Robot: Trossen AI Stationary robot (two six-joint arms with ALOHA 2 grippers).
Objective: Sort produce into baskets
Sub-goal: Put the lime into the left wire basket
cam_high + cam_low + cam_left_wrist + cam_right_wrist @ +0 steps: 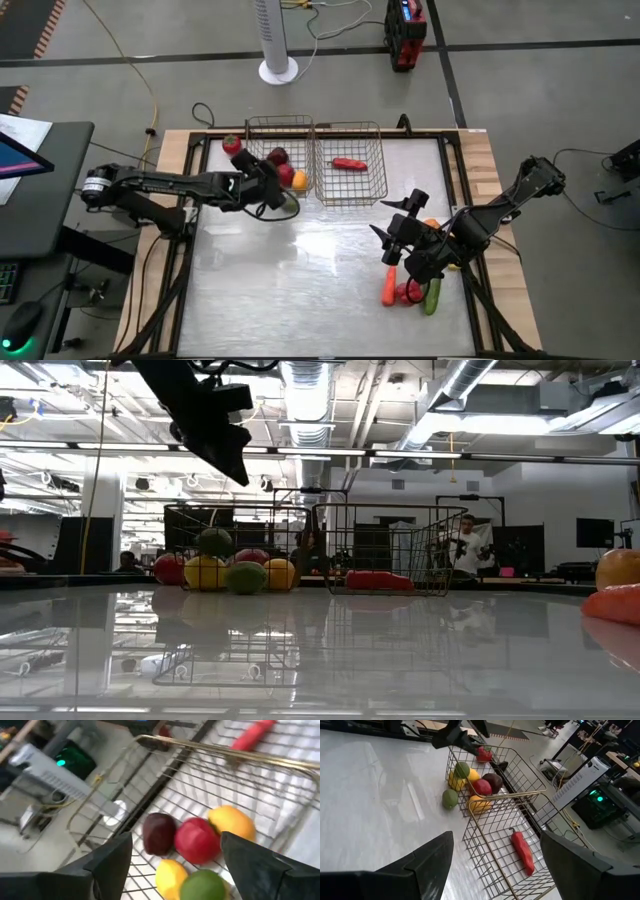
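Note:
Two grey wire baskets stand side by side at the table's far edge. The left basket [279, 140] holds a dark red apple [159, 834], a red apple [197, 840], an orange [231, 821], a lemon [170, 876] and a lime [202, 886]. The right basket [351, 178] holds a red chili [349, 164]. Another lime [450, 798] lies on the table against the left basket's near side. My left gripper [278, 196] hovers open above that basket's near edge, holding nothing. My right gripper [392, 245] hangs open over the table's right part, above a carrot [388, 290] and a cucumber [432, 297].
A red piece [232, 145] lies on the table left of the baskets. An orange [431, 224] and a red piece [409, 292] lie by the right arm. The table's middle and near left [280, 290] show bare surface. A person [466, 550] stands in the room beyond.

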